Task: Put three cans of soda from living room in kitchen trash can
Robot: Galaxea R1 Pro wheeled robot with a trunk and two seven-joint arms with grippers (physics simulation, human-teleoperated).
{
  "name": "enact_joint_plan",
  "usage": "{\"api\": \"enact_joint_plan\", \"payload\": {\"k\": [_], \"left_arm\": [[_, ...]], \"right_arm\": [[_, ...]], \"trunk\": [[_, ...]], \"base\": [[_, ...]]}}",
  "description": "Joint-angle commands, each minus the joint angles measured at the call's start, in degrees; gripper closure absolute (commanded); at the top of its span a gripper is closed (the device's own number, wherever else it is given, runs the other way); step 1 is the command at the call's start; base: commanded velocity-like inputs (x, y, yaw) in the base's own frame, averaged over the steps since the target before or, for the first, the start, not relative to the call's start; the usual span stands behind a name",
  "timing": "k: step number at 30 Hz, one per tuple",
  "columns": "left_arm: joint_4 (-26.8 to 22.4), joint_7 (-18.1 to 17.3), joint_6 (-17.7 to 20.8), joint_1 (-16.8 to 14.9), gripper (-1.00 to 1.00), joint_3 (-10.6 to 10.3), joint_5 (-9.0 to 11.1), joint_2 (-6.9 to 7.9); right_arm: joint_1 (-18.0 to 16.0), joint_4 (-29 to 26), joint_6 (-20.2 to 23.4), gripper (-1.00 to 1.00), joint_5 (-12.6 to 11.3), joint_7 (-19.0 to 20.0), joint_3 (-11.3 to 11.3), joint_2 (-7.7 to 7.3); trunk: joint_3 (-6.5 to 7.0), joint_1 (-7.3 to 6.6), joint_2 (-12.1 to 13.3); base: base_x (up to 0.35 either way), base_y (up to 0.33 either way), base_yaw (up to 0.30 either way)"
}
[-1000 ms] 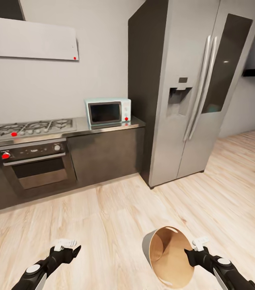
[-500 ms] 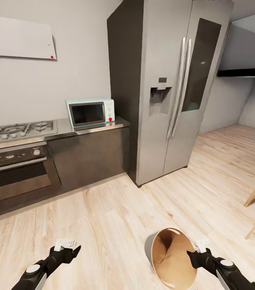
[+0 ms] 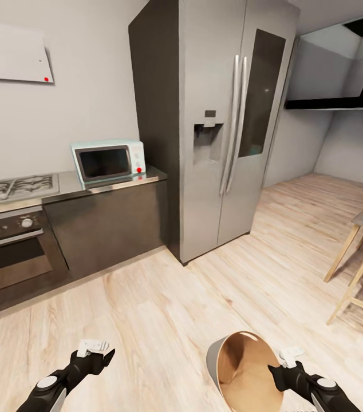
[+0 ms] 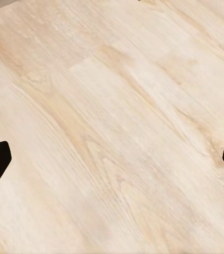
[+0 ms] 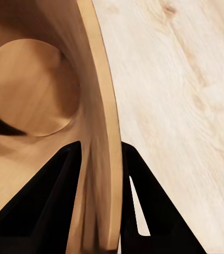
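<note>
Clamped by the right gripper on its rim at five o'clock, tilted, the small round grey bin with copper-brown inside, above the pale wood floor; spread wide and empty at seven o'clock, the left gripper; beyond, steel double-door fridge, mint-green microwave on the dark worktop.

Tilted grey, copper-lined tash can

The head camera is looking forward and down from above both arms, facing the fridge and the wood floor. The left wrist camera is pointing closely at that floor. The right wrist camera is sitting against the tash can rim, sharing bin and floor with the head view.
</note>
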Motion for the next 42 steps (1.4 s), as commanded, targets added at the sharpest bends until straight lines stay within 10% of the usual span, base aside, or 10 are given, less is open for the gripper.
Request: {"api": "enact_joint_plan", "payload": {"k": [1, 29, 42], "left_arm": [[0.0, 0.0, 0.0, 0.0, -1.00, 0.0, 0.0, 0.00], [0.0, 0.0, -0.1, 0.0, -1.00, -0.1, 0.0, 0.00], [0.0, 0.0, -0.1, 0.0, -1.00, 0.0, 0.0, 0.00]], "right_arm": [[0.0, -0.1, 0.0, 1.00, -0.5, 0.2, -0.1, 0.00], [0.1, -0.2, 0.4, 1.00, -0.5, 0.1, -0.3, 0.34], [0.1, -0.3, 0.9, 1.00, -0.5, 0.2, -5.1, 0.70]], "trunk": [[0.01, 0.00, 0.0], [0.01, 0.00, 0.0], [0.01, 0.00, 0.0]], "base": [[0.000, 0.000, -0.051], [0.000, 0.000, -0.136], [0.000, 0.000, -0.253]]}}
